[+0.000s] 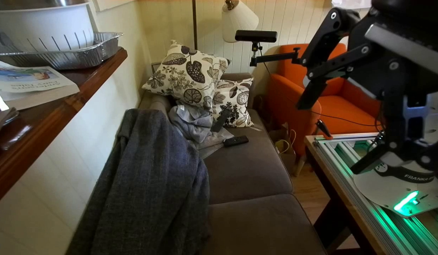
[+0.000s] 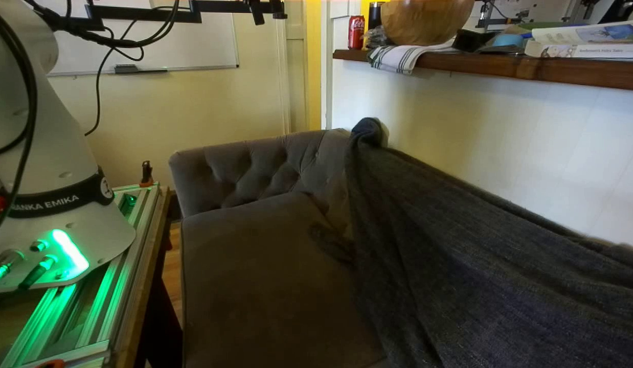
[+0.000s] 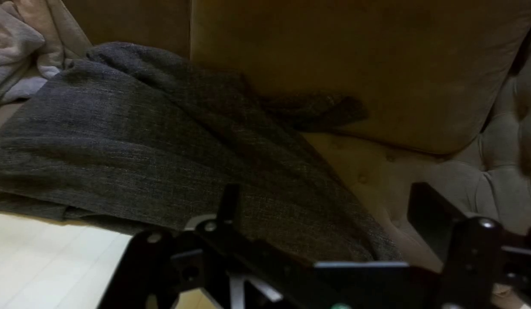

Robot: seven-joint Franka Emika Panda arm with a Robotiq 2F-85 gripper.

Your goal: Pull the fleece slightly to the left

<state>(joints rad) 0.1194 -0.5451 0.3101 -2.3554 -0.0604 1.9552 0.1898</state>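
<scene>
Far left you've got a white tub (image 1: 45,28) standing in a foil tray (image 1: 111,44), book (image 1: 35,83) lying just beside it. Next is your fleece (image 1: 151,177): dark grey-blue, rumpled in long folds, draped over the back of the couch (image 1: 251,170) and spilling onto the seat. Pale grey cloth (image 1: 192,120) is bunched between it and two patterned pillows (image 1: 185,76). Black remote (image 1: 236,141) lies at the cloth's edge. Lamp (image 1: 238,23) stands behind the pillows, then an orange chair (image 1: 350,109). Your gripper (image 1: 331,137) hangs midair at right, fingers spread wide, apart from the fleece. In the wrist view one fingertip shows in front of the fleece, the other in front of the couch's tufted side. Robot base (image 1: 399,191) sits far right on the surface (image 1: 330,161), glowing green.
</scene>
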